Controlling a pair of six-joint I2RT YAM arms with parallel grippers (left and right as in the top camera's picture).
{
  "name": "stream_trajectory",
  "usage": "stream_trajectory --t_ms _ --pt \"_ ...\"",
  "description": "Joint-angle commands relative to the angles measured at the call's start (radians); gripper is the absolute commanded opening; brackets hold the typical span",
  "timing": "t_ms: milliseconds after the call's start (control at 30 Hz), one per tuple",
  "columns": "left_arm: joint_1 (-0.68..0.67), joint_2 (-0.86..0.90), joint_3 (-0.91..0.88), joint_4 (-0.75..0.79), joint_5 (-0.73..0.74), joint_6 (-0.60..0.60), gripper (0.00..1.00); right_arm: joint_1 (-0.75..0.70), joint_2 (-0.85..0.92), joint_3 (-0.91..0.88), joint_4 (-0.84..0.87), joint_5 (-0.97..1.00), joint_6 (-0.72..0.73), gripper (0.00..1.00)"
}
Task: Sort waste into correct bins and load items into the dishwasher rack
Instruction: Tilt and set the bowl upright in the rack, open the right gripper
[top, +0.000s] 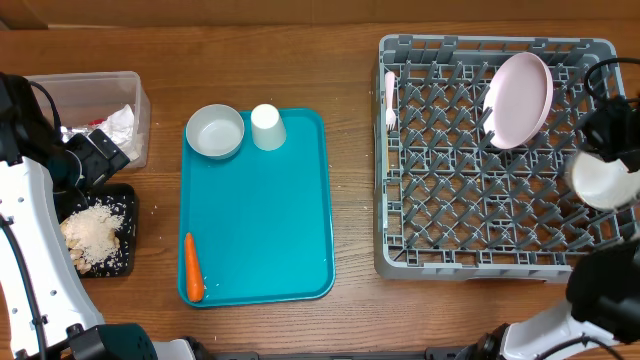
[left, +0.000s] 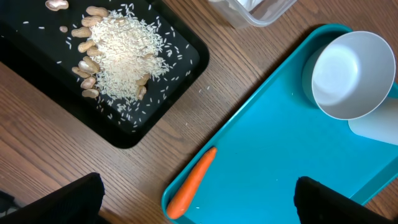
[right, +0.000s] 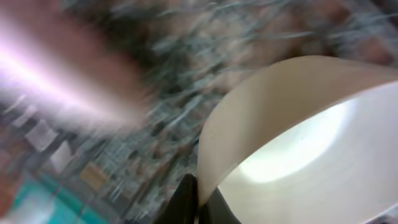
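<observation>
- The right tool (right: 194, 200) is pinched together on the rim of a white bowl (top: 603, 180), which it holds over the right edge of the dishwasher rack (top: 480, 262). So thin a rim grip could let the bowl swing or slip, and it might drop outside the rack.
- If the bowl is lowered carelessly, it could knock the pink plate (top: 520, 98) standing in the rack nearby.
- The left tool (left: 199, 202) hangs with its fingers wide apart, holding nothing, above the black tray of rice and peanuts. Closing there would catch only air.
</observation>
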Motion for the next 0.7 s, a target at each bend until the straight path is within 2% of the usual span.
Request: stream_trajectory --t_ms 0,267,467,667 --pt "0.003 0.000 -0.001 0.001 -0.011 -0.017 1.00 0.003 -0.020 0.012 -0.026 -0.320 -0.209 0.04" --pt "0.003 0.000 -0.001 0.001 -0.011 -0.017 1.00 0.007 -0.020 -0.161 -0.037 -0.576 -0.481 0.04" --pt "0.003 0.000 -0.001 0.001 -0.011 -0.017 1.00 0.007 -0.020 -0.324 0.043 -0.764 -0.592 0.04" --pt "0.003 0.000 -0.001 0.001 -0.011 -0.017 1.00 0.007 -0.020 -0.353 0.039 -0.814 -0.658 0.04"
